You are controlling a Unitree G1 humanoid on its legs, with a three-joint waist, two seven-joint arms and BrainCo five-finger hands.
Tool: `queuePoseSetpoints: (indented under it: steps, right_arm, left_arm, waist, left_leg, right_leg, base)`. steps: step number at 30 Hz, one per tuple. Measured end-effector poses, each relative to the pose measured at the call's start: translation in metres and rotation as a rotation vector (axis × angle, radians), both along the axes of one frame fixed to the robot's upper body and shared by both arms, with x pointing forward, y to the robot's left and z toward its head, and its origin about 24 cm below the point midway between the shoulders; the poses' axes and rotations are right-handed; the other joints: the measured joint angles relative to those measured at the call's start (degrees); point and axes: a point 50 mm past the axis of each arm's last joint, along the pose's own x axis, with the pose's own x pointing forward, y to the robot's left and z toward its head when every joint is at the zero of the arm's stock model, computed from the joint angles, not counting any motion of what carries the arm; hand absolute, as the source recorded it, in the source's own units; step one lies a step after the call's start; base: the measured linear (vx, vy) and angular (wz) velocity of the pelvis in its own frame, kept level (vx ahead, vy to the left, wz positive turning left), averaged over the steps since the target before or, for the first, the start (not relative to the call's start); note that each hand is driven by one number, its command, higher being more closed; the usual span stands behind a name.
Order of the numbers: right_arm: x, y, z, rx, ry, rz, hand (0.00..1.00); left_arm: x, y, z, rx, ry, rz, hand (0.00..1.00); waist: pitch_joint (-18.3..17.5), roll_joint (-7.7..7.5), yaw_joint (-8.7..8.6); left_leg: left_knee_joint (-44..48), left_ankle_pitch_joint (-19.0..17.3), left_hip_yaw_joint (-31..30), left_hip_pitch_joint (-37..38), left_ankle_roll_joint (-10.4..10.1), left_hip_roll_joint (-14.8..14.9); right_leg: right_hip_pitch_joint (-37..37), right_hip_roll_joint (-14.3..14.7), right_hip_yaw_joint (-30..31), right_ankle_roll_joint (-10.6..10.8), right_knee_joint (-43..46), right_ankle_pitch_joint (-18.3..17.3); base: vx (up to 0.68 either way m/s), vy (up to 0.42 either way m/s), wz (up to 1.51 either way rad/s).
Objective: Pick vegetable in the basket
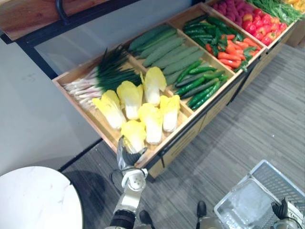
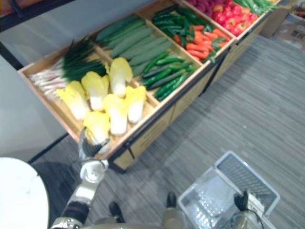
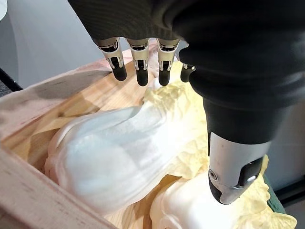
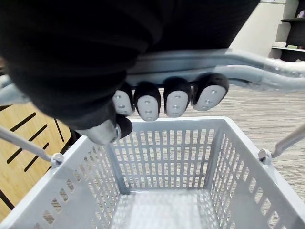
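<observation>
Six cabbages lie in the front box of the wooden tray (image 1: 95, 118). The nearest cabbage (image 1: 133, 132) lies flat with its white end toward the robot and its yellow leaves pointing away. The left hand (image 1: 126, 157) hangs over it with straight, spread fingers and hides its near tip, while the right hand (image 4: 95, 47) has its fingers curled around the handle (image 4: 257, 71) of the one grey basket (image 4: 162, 152), which is partly cut off.

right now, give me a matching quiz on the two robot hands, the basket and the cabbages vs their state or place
1. left robot hand
2. right robot hand
3. grey plastic mesh basket
4. yellow-leaved white-stemmed cabbages

a. empty inside
b. lying in the wooden display stand
c. curled round the grey basket handle
d. open above a cabbage

Pairs: 1-d, 2-c, 3-a, 4-b
</observation>
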Motion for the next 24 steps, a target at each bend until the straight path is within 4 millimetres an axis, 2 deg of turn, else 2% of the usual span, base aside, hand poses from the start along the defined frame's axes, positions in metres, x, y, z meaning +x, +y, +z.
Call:
queuePoseSetpoints:
  steps: [10,15,22,23,24]
  right_arm:
    - [0.01,0.004,0.001,0.001,-0.018,0.027,1.0]
    - [0.023,0.01,0.005,-0.014,-0.074,0.073,1.0]
    - [0.031,0.011,0.009,-0.028,-0.087,0.128,1.0]
    - [0.033,0.012,0.01,-0.027,-0.096,0.143,1.0]
    - [0.034,0.012,0.011,-0.029,-0.097,0.152,1.0]
  left_arm:
    - [0.015,0.003,-0.003,0.035,0.023,0.041,0.0]
    - [0.029,0.01,0.0,0.054,0.034,0.078,0.0]
    - [0.026,0.019,-0.001,0.097,0.023,0.167,0.0]
    - [0.025,0.021,-0.002,0.103,0.026,0.176,1.0]
    - [0.025,0.022,-0.003,0.106,0.029,0.179,1.0]
  waist:
    - [0.42,-0.37,-0.08]
    - [3.0,-0.7,-0.19]
    - [3.17,-0.58,-0.03]
    - [3.19,-0.62,-0.04]
    - [3.2,-0.64,-0.07]
  left_leg:
    - [0.85,-0.14,0.75,-1.47,-0.15,0.97]
    - [1.58,-0.63,1.96,-1.82,-0.63,1.89]
    - [2.24,-1.17,3.41,-2.49,-1.18,3.12]
    - [2.76,-1.39,3.48,-2.5,-1.48,3.49]
    - [2.92,-1.42,3.54,-2.5,-1.52,3.63]
  right_leg:
    - [-2.23,0.71,0.99,-0.66,0.29,-0.29]
    - [-2.92,1.55,2.15,-0.8,0.21,0.0]
    - [-4.79,2.65,3.42,-1.01,1.03,-0.04]
    - [-4.76,2.91,3.56,-1.09,1.02,0.0]
    - [-4.78,3.01,3.64,-1.17,1.02,0.04]
  base:
    - [-0.01,-0.005,-0.05]
    - [0.01,-0.016,-0.14]
    - [0.05,-0.023,-0.12]
    - [0.01,-0.021,-0.08]
    - [-0.01,-0.021,-0.09]
